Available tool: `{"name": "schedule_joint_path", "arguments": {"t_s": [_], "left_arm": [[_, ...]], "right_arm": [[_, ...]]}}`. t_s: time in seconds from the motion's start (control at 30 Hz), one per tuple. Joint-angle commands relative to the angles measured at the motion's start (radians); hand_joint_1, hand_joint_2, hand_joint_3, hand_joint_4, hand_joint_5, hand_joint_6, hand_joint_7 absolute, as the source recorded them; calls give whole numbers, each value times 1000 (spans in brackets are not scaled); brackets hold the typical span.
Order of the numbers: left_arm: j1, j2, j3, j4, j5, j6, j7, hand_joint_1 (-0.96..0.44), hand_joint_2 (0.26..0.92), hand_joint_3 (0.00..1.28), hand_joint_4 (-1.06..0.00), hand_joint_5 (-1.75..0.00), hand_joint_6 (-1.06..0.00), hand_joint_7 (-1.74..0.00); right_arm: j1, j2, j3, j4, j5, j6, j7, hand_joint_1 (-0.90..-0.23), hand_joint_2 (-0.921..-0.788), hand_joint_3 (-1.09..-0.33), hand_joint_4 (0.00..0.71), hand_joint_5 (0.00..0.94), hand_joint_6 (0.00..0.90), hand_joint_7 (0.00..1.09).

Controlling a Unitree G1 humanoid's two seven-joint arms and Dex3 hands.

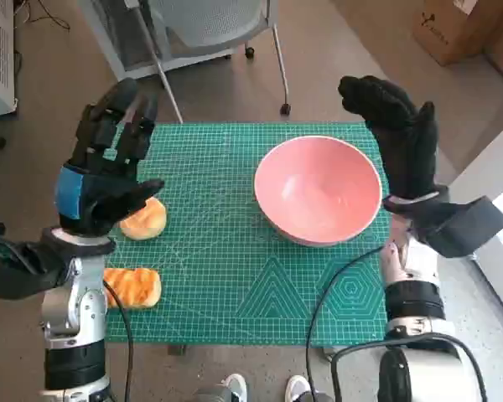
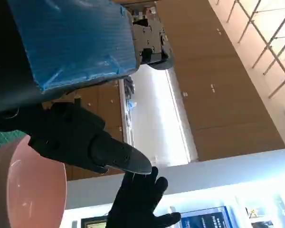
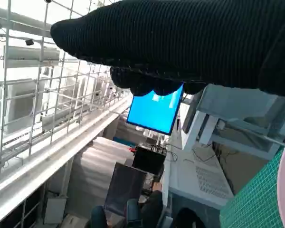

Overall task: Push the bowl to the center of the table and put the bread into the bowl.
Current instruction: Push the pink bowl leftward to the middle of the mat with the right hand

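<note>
A pink bowl [image 1: 318, 189] sits on the green cutting mat [image 1: 218, 251], right of the middle; its rim also shows in the left wrist view [image 2: 23, 185]. My right hand [image 1: 398, 138] is raised beside the bowl's right edge, fingers spread, holding nothing. Two pieces of bread lie at the mat's left: a round bun [image 1: 146, 219] and a toasted oblong piece [image 1: 132, 286]. My left hand [image 1: 109, 167] hovers open above the round bun, partly covering it. The gloved right hand [image 2: 137, 202] also appears in the left wrist view.
An office chair [image 1: 210, 33] stands past the table's far edge. A cardboard box [image 1: 453, 29] lies on the floor at the far right. A black cable [image 1: 335, 293] runs over the mat's front right. Shoes [image 1: 260, 389] show at the near edge.
</note>
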Motion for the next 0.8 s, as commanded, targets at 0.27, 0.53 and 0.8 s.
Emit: {"name": "schedule_joint_path", "arguments": {"t_s": [0.27,0.53,0.8], "left_arm": [[-9,-4,2,5,-4,-5,-2,-380,920,28,-114,-1,1,-574],[-5,-5,1,1,-5,-5,-4,-380,918,26,-114,-1,1,-573],[-3,-4,0,-1,-5,-5,-5,-378,919,25,-113,-1,1,-574]], "right_arm": [[17,-8,-3,4,13,14,15,-538,-921,-678,363,1,476,1],[23,-6,-2,-3,13,19,14,-542,-921,-671,364,1,476,1],[27,-5,0,-9,10,20,11,-540,-921,-671,365,1,477,1]]}}
